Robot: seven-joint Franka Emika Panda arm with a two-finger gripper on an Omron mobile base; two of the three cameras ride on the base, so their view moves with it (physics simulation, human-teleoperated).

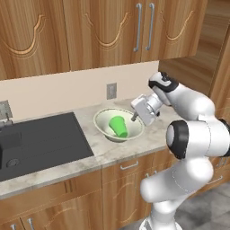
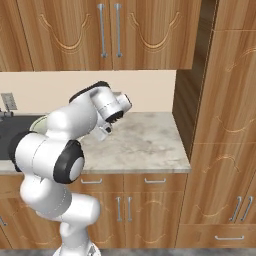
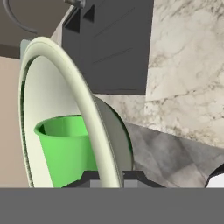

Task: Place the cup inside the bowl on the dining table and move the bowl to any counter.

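At nine o'clock in the left base view the black sink (image 1: 40, 139) is sunk into the counter (image 1: 108, 152). Just right of it the bowl (image 1: 104, 123) is held just above the marbled stone, tipped slightly, with the green cup (image 1: 119, 126) lying inside it. At the bowl's three o'clock rim the gripper (image 1: 134, 118) is pinched tight on that rim, one finger inside and one outside, as the hand view confirms where the rim (image 3: 83, 105) runs down between the tips.

The risk, as I judge it, is a release while the bowl is tilted: it could rock and spill the cup, or slide toward the sink edge. The wall outlet (image 1: 111, 90) sits at twelve o'clock. To the right lies bare counter up to the tall cabinet (image 2: 220, 125), the roomiest way to withdraw.
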